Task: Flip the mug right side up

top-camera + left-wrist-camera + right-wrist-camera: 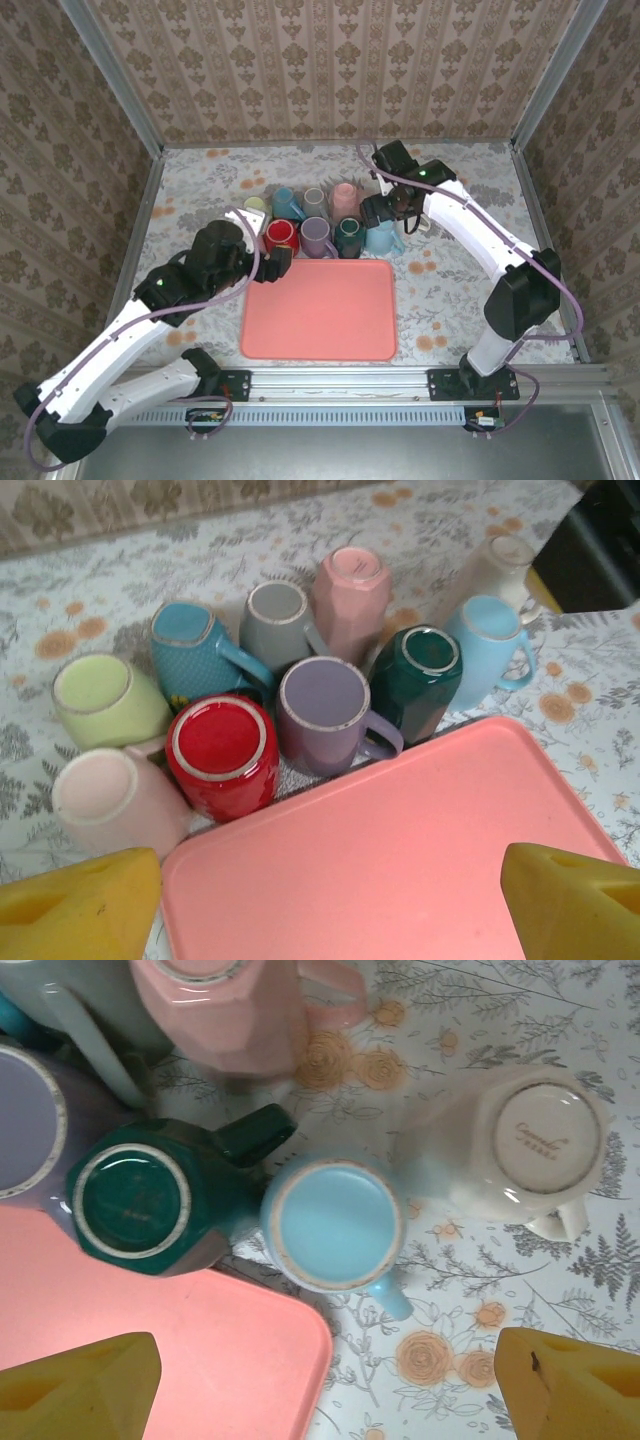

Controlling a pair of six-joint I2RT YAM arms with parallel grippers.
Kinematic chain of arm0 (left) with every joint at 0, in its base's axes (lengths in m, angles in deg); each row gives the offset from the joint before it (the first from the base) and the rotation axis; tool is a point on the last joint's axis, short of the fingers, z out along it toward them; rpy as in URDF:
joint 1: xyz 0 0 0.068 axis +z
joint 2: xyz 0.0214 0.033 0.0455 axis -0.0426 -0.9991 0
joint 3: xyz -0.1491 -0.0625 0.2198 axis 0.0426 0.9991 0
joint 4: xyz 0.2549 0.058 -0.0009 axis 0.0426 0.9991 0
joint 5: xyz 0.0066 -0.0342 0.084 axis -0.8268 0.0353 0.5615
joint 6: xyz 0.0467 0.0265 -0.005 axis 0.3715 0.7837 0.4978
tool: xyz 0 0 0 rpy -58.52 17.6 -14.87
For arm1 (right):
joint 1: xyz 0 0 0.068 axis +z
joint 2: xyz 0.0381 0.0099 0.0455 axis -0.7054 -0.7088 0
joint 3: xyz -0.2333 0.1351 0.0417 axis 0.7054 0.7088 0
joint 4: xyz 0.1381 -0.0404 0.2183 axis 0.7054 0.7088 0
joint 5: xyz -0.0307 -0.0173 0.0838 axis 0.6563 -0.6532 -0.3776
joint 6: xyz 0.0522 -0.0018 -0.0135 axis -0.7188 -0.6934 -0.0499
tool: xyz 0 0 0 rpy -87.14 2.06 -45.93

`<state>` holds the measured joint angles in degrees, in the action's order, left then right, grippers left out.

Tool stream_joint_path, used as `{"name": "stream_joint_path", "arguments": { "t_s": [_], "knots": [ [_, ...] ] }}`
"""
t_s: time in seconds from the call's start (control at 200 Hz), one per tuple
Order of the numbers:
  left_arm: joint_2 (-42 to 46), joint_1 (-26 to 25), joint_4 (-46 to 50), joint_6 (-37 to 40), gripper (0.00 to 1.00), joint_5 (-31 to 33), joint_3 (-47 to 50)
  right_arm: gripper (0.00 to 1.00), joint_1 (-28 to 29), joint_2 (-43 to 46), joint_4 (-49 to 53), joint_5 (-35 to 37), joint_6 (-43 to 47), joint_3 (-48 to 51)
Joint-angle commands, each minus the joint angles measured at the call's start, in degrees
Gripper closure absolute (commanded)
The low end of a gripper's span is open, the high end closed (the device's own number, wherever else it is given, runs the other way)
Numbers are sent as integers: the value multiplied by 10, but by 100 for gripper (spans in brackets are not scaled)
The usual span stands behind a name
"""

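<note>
Beige damask wallpaper is covering the back wall (330,70) and both side walls, which are closing in the table (450,300) on three sides. Aluminium posts (112,80) are standing in the far corners. A cloth (520,1260) printed with grey leaves and orange roses is covering the table under soft, even light. A metal rail (340,380) is running along its near edge.
</note>
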<state>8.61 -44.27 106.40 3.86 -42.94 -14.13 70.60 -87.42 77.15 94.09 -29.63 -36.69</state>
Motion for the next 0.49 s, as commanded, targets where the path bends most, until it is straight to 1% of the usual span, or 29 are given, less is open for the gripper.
{"name": "stream_joint_path", "arguments": {
  "t_s": [0.0, 0.05, 0.125, 0.205, 0.3, 0.435, 0.49],
  "knots": [
    [23, -5, -24, 42, 13, -4, 22, 12, -20, -26, 17, 28, 10, -20],
    [19, -6, -21, 46, 14, -10, 20, 12, -33, -38, 16, 26, 6, -24],
    [15, -4, -18, 50, 14, -6, 20, 12, -57, -55, 10, 0, -2, -33],
    [14, -2, -23, 42, 14, -16, 22, 12, -76, -74, 2, -4, -6, -46],
    [15, 6, -39, 31, 16, -47, 30, 10, -92, -106, 6, -4, -6, -74],
    [8, 11, -37, 29, 16, -57, 31, 9, -111, -148, 17, -10, -3, -109],
    [8, 12, -38, 29, 16, -60, 32, 9, -116, -158, 15, -22, 1, -115]
  ]
}}
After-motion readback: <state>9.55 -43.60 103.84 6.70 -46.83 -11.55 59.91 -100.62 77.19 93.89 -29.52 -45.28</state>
